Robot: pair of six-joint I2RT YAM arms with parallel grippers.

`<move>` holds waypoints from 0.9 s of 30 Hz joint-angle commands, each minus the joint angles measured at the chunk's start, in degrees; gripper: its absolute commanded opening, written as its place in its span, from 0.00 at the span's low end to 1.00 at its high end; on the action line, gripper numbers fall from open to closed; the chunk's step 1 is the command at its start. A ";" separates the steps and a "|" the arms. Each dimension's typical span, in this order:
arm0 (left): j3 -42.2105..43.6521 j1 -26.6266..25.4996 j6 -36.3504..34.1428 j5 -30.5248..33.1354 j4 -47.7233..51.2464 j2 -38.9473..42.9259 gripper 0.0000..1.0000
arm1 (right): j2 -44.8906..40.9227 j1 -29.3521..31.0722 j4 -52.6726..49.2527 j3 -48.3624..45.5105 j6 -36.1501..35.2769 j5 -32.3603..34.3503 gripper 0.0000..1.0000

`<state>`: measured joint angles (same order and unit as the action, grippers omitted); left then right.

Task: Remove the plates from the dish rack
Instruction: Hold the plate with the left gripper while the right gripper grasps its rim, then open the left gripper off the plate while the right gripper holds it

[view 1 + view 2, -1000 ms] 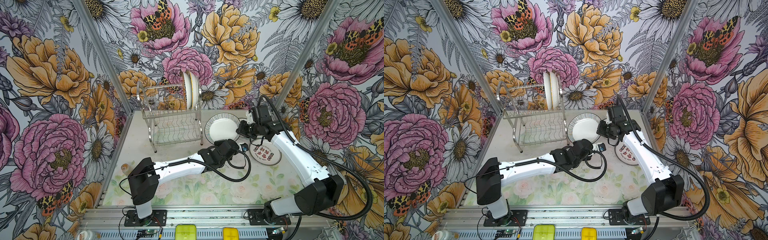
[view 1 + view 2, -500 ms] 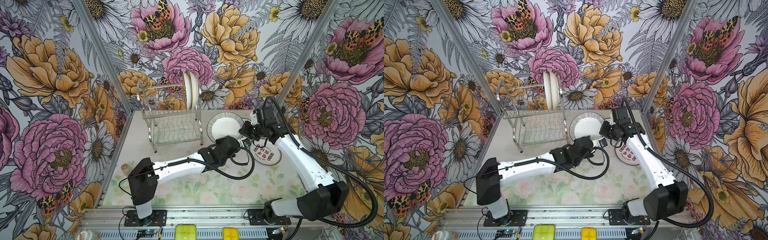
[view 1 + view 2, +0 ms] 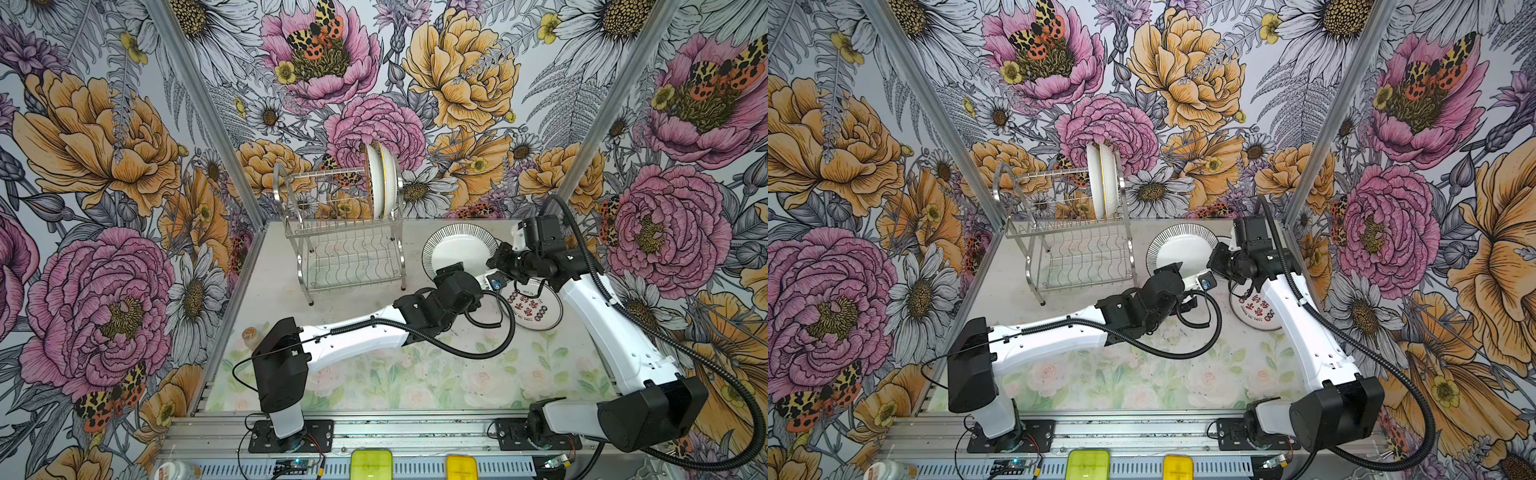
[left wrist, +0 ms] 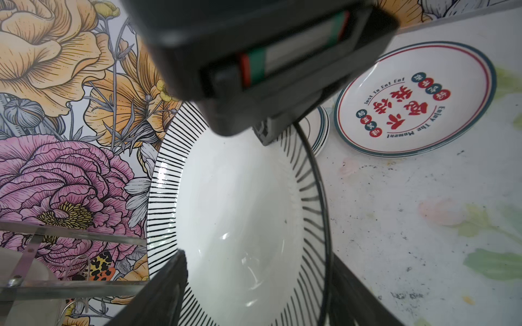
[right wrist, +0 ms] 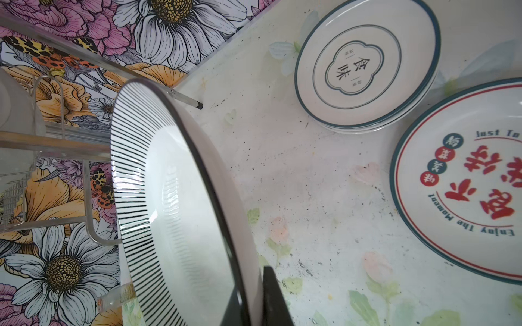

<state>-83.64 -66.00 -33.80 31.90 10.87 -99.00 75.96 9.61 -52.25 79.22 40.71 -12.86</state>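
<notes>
The right pincer (image 5: pixel 254 285) was clamped on the rim of the striped plate (image 5: pixel 180 203), holding it tilted above the worktop (image 3: pixel 415 374) beside the dish rack (image 3: pixel 345 232), while the left pincer (image 4: pixel 258 256) gaped open around its edge, seemingly so one arm alone carried it.

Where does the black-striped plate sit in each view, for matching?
Top view: striped plate right of the dish rack, mid-frame.
Top view: plate right of the rack too.
Left wrist: plate fills the middle.
Right wrist: plate close up, tilted.
Shared landmark: red-lettered plate.

Black-striped white plate (image 3: pixel 459 249); teal-rimmed plate (image 4: pixel 415 98), red characters.
</notes>
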 commanded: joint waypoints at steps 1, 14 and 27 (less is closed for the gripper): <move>-1.98 -0.86 1.91 -1.33 -2.50 3.99 0.78 | -2.53 -1.08 4.34 1.69 0.76 -0.41 0.00; 0.99 -2.15 4.38 -3.94 -3.21 10.16 0.97 | 0.16 -4.19 5.22 4.18 0.95 -0.76 0.00; 6.46 2.86 17.67 -7.45 1.73 23.89 0.99 | 3.22 -5.35 10.99 -0.97 3.36 -4.89 0.00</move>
<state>-78.63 -64.77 -22.26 26.87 11.31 -79.20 79.22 4.60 -50.26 78.50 41.69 -13.37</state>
